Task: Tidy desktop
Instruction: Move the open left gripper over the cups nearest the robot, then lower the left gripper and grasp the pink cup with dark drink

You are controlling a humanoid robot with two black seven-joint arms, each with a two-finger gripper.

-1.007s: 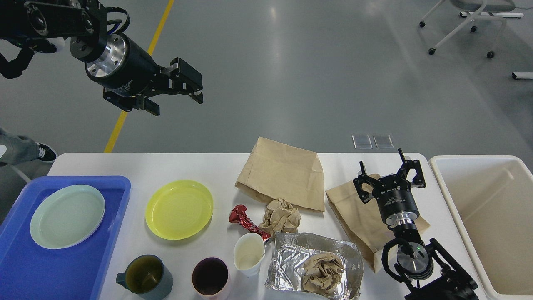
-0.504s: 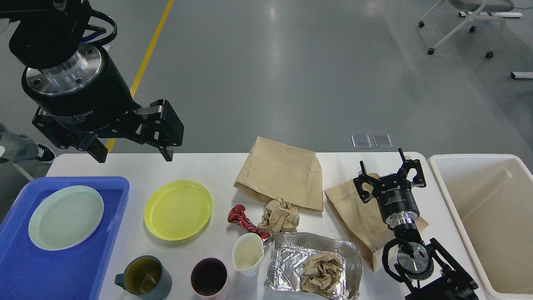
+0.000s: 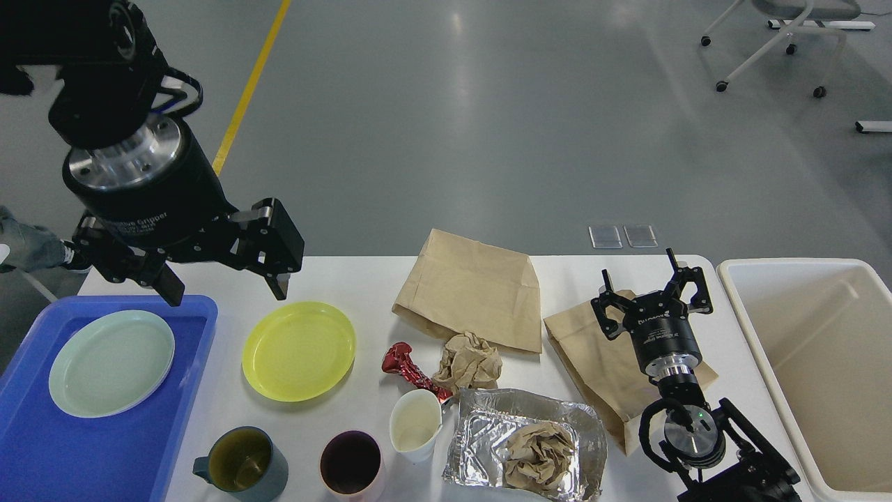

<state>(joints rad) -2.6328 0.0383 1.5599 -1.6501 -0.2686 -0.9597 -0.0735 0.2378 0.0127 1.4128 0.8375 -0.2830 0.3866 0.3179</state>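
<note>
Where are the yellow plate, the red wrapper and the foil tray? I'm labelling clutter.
yellow plate (image 3: pixel 298 351), head view, centre of its dish.
red wrapper (image 3: pixel 405 365), head view, its crumpled upper end.
foil tray (image 3: pixel 481 425), head view, bare foil floor, left of the paper ball.

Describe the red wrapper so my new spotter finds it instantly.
On the white desktop, look between the yellow plate and the crumpled brown paper ball. The red wrapper lies there, just above the white cup: the only shiny red, twisted thing.
</note>
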